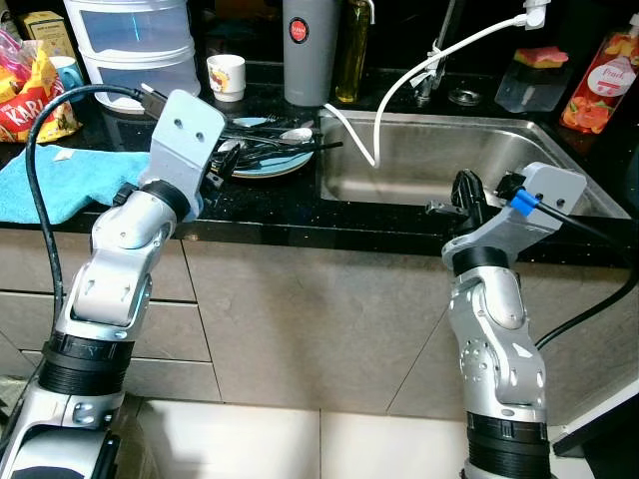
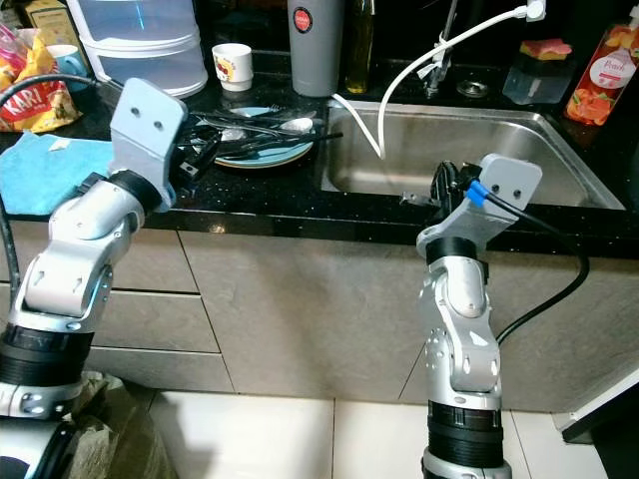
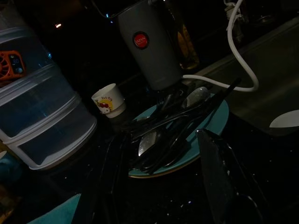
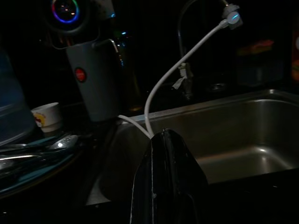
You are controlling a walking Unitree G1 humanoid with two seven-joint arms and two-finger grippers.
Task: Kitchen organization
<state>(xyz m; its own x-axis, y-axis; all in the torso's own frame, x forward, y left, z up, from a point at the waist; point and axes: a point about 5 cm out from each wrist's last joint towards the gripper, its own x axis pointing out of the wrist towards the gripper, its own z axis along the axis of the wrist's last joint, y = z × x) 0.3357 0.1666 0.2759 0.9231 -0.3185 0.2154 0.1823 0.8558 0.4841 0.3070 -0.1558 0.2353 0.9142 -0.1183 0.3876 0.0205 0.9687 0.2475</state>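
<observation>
Cutlery (image 1: 262, 150), a jumble of dark-handled utensils and a couple of spoons, lies heaped on a teal plate (image 1: 292, 165) in the upper middle of the head views, on the black speckled counter (image 1: 250, 205) just left of the steel sink (image 1: 439, 160). The left gripper (image 1: 222, 163) sits at the plate's near-left edge, its black fingers (image 3: 219, 177) spread apart with nothing between them. The right gripper (image 1: 461, 195) hangs over the sink's front rim; its fingers (image 4: 166, 177) look pressed together and empty.

Behind the plate stand a grey flask (image 1: 310, 50) with a red badge, a bottle of yellowish oil (image 1: 351, 55) and a small white cup (image 1: 227, 77) with a cartoon print. A white hose (image 1: 399, 85) loops from the upper right down into the sink beside the tap (image 1: 431, 70). At the upper left are stacked clear plastic containers (image 1: 140, 40), snack packets (image 1: 35, 90) and a blue towel (image 1: 70, 180) spread on the counter. A red-labelled bottle (image 1: 604, 85) stands at the far right behind the sink.

Below the counter run beige cabinet fronts (image 1: 300, 319), with pale floor tiles (image 1: 300, 444) at the bottom of the frame.
</observation>
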